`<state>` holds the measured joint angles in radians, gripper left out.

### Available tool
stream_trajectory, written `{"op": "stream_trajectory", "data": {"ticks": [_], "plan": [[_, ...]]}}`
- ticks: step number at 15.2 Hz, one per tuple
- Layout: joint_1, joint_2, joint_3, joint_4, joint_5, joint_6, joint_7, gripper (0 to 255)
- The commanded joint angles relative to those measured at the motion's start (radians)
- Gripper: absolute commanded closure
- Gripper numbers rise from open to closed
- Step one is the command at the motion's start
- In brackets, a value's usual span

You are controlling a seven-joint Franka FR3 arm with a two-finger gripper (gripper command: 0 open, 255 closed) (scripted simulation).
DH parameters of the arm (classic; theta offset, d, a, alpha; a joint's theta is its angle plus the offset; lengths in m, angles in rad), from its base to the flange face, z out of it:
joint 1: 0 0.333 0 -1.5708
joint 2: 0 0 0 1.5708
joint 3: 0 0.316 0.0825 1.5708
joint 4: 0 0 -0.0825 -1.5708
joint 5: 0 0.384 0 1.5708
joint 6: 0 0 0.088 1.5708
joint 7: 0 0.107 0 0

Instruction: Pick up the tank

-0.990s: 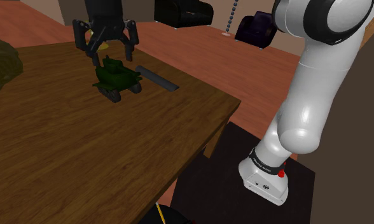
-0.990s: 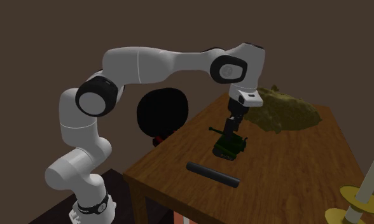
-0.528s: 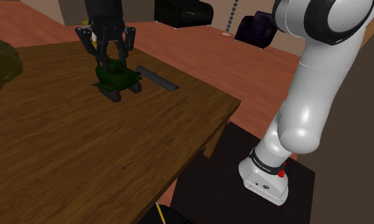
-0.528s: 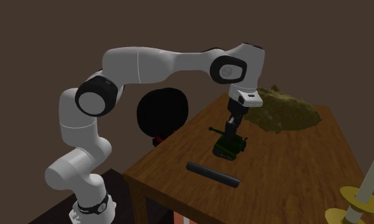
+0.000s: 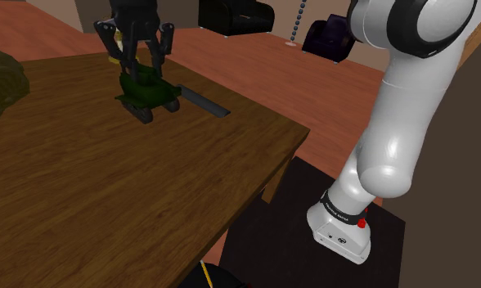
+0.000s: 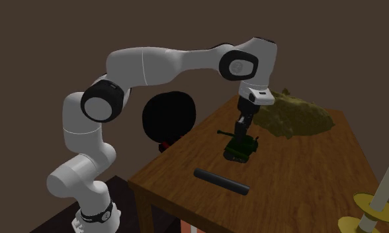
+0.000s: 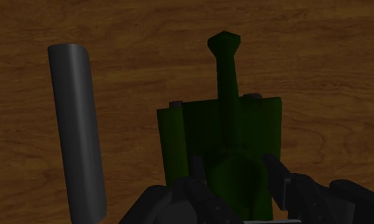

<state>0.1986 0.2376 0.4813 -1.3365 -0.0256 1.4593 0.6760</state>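
Observation:
A dark green toy tank hangs just above the wooden table, tilted a little, with my black gripper shut on its turret from above. In the second exterior view the tank sits under the gripper, slightly off the tabletop. Seen from the wrist, the tank is clasped between the two fingers, its barrel pointing away from the hand.
A dark grey bar lies on the table beside the tank, also visible as the bar. A brown-green heap sits at the far end of the table. A candlestick stands near a table corner. The table edge drops off close by.
The fingers closed on the tank's turret, and the gripper has since risen a little, lifting the tank off the table.

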Motion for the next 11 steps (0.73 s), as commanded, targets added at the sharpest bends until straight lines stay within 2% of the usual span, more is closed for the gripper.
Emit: {"op": "stream_trajectory", "data": {"ticks": [1, 11], "plan": [[0.006, 0.012, 0.002, 0.043, -0.005, -0.031, 0.006, 255], [0.050, 0.093, 0.007, 0.285, -0.043, -0.197, 0.031, 255]]}}
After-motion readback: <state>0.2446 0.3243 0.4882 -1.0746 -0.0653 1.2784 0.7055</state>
